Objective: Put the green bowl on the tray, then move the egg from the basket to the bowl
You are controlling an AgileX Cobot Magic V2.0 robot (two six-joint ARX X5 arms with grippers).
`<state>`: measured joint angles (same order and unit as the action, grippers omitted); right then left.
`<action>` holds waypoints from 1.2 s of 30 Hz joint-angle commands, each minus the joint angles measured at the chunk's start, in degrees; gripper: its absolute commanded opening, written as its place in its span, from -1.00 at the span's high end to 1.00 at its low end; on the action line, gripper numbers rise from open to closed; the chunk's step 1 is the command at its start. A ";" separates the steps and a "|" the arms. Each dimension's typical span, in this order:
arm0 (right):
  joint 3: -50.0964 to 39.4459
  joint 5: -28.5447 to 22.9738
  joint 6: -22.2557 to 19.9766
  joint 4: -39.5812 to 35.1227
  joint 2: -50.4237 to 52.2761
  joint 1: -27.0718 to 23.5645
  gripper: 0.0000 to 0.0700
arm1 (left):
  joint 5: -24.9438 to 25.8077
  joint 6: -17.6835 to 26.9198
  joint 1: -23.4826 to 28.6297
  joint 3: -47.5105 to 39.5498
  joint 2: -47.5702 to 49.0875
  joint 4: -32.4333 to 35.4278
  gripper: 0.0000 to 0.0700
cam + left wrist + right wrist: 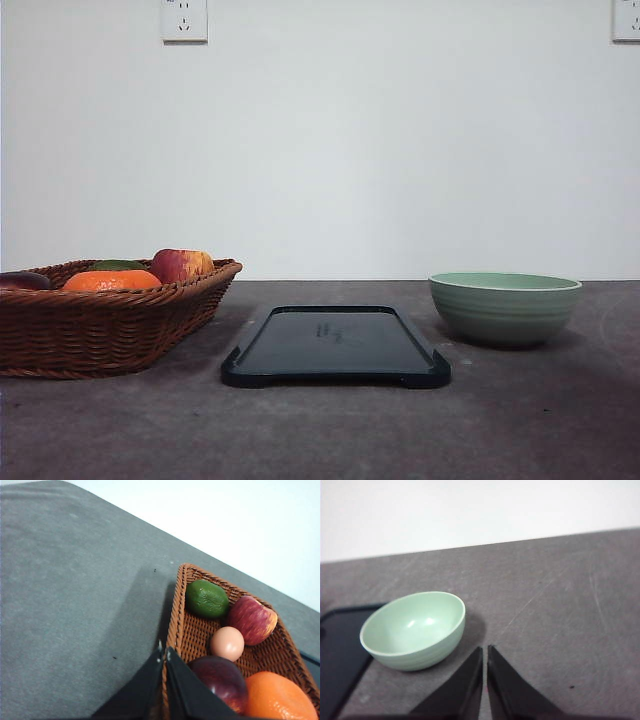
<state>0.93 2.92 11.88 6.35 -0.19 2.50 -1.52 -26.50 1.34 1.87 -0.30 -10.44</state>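
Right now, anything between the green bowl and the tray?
Nothing visible. The green bowl sits on the table to the right of the tray, with bare tabletop between them, and the tray's surface looks empty. The right gripper, fingers together, hangs beside the bowl with nothing in between.

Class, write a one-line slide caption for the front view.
Start of the task: basket of fruit at left, empty tray in the middle, green bowl at right on the table, beside the tray.
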 commanded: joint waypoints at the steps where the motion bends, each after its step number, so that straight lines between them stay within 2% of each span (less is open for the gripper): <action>1: -0.24 -0.24 4.66 -0.76 -0.02 0.00 0.98 | 0.31 -1.29 0.09 -1.07 0.11 -0.24 1.00; 5: -0.22 0.00 4.59 -1.53 -0.02 0.00 0.98 | 0.31 -0.09 0.09 -1.07 0.11 2.29 1.00; 8: -0.17 0.09 4.59 -5.82 -0.02 0.00 0.98 | 0.28 5.49 0.09 -1.01 0.11 8.23 1.00; 10: -0.17 0.07 4.57 -10.07 -0.02 0.00 0.98 | 0.24 7.28 0.09 -0.98 0.11 12.95 1.00; 14: -0.09 0.02 3.45 -18.38 -0.02 0.00 0.98 | 0.24 7.91 0.09 -0.43 0.11 21.15 1.00; 16: 0.22 0.04 3.48 -20.50 -0.02 0.00 0.98 | 0.26 7.83 0.09 0.37 0.11 22.79 1.00; 18: 1.51 0.07 3.56 -19.93 -0.07 0.00 0.98 | 0.31 6.80 0.09 2.22 0.01 21.53 1.00; 21: 4.62 0.07 3.58 -16.55 -0.59 0.00 0.98 | 0.62 4.79 0.09 6.54 -0.68 15.53 1.00; 25: 9.16 0.11 3.54 -11.56 -3.04 0.00 0.98 | 2.16 5.40 0.09 12.85 -3.46 8.17 1.00; 28: 12.48 0.63 3.52 -8.26 -5.88 0.00 0.98 | 3.64 7.92 0.09 17.16 -6.54 3.74 1.00; 36: 19.31 9.40 1.09 -4.40 -15.90 0.00 0.98 | 9.12 9.79 0.09 26.88 -17.43 -6.32 1.00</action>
<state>19.58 11.80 14.02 1.67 -15.23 2.50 6.84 -17.72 1.37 27.51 -16.93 -16.89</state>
